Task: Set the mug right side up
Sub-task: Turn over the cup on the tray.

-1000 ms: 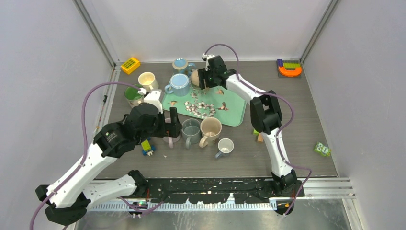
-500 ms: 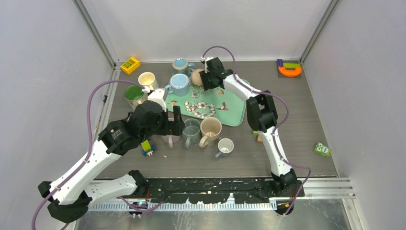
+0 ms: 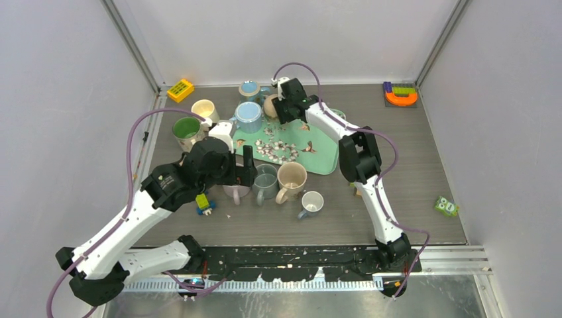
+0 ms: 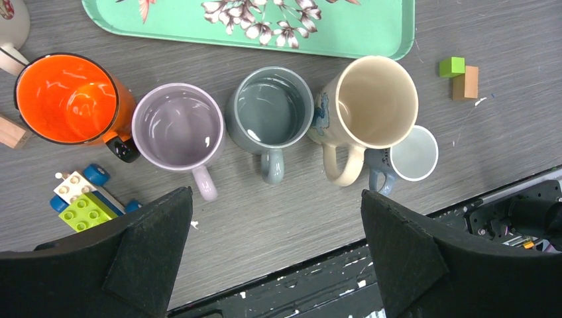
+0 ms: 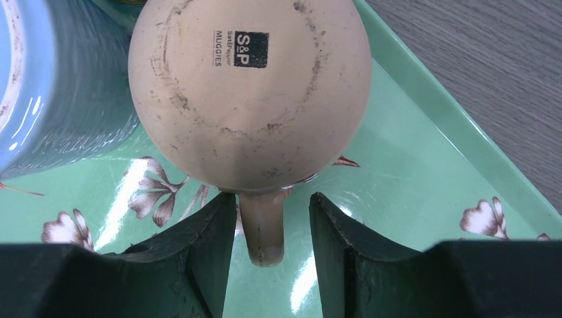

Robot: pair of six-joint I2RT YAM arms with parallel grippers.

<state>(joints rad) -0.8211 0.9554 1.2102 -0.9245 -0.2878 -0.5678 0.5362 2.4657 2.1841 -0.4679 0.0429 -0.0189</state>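
A: Currently, where is the mug (image 5: 248, 99) being shown?

B: It is being shown upside down on the green tray (image 5: 411, 172), base upward. Its handle (image 5: 262, 228) is being straddled by the right gripper (image 5: 272, 202), jaws apart, not yet pinched. Gripping and flipping are being awaited.

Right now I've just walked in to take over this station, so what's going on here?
The right gripper is at the far end of the green tray, its open fingers straddling the handle of the upside-down beige mug, which sits base up beside a blue mug. The handle is not clamped: a gap shows on one side. The left gripper hangs wide open above the grey mug in a row of upright mugs, touching nothing.
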